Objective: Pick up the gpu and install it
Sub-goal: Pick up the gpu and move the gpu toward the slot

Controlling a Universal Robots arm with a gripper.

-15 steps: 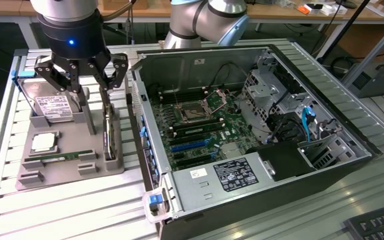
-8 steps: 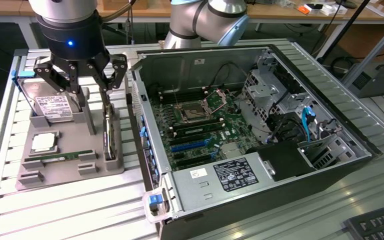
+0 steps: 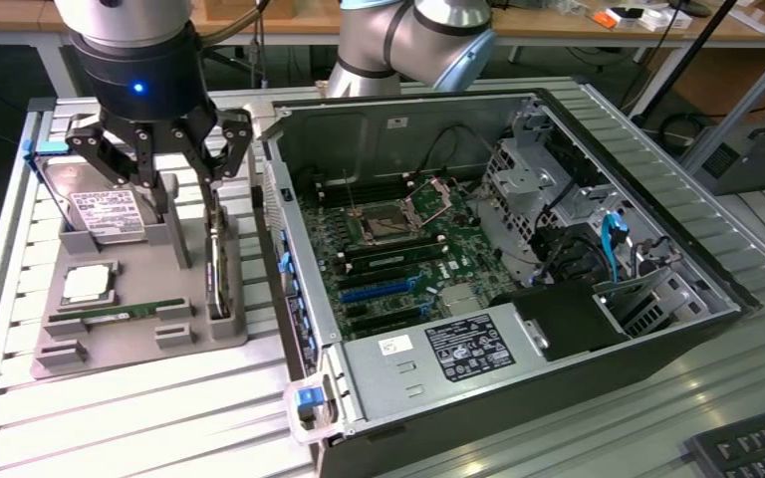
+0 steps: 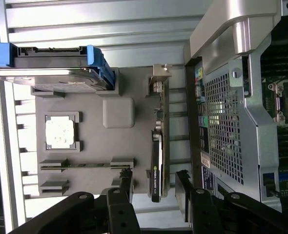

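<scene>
Little room: poised over gpu [image 4: 156,161] with gripper [image 4: 154,189] fingers [image 4: 126,183] spread; could knock it askew in tray [image 4: 95,141] beneath if closing off-centre.

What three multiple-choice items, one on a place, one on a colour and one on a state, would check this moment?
1. Where is the gpu?
A. On edge in the grey tray, beside the computer case.
B. Plugged in inside that case.
C. Lying flat on the table.
2. What colour is the bracket on the hard drive?
A. Red.
B. Blue.
C. Yellow.
3. How is the tool?
A. Shut on the gpu.
B. Shut, empty.
C. Open, holding nothing.
Key:
1 A, the card stands along the tray's edge nearest the case.
2 B, blue plastic wraps the drive's end.
3 C, its fingers stand apart on either side of the gpu.
</scene>
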